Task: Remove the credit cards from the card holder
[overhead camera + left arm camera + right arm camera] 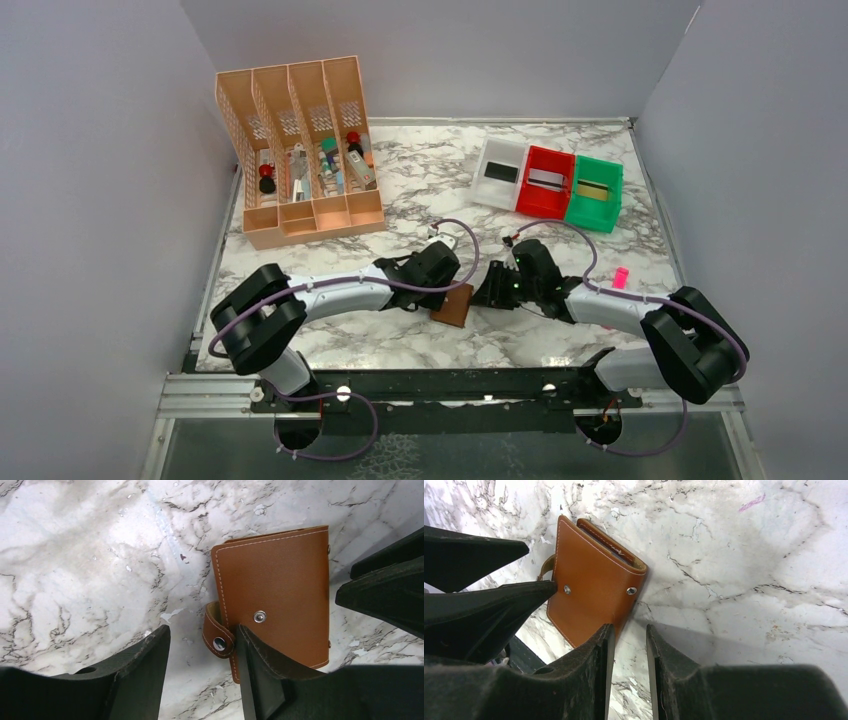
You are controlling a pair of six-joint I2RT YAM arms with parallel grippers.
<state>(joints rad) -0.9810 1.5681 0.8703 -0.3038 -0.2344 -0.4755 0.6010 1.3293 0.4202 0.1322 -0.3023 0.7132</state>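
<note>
The brown card holder [455,305] lies folded shut on the marble table between my two grippers. In the left wrist view [280,590] its snap strap [218,639] is undone and curls off the edge. My left gripper [202,629] is open; its right finger [255,665] lies over the holder's edge beside the strap. My right gripper [629,627] is open by a narrow gap with only table between the fingers; its left finger [594,655] overlaps the holder's [594,590] near corner. No credit cards show at the holder.
A peach divided organiser [300,150] with small items stands at back left. White [500,172], red [546,180] and green [594,190] bins sit at back right, each with a flat item inside. A small pink object [620,277] lies partly under the right arm.
</note>
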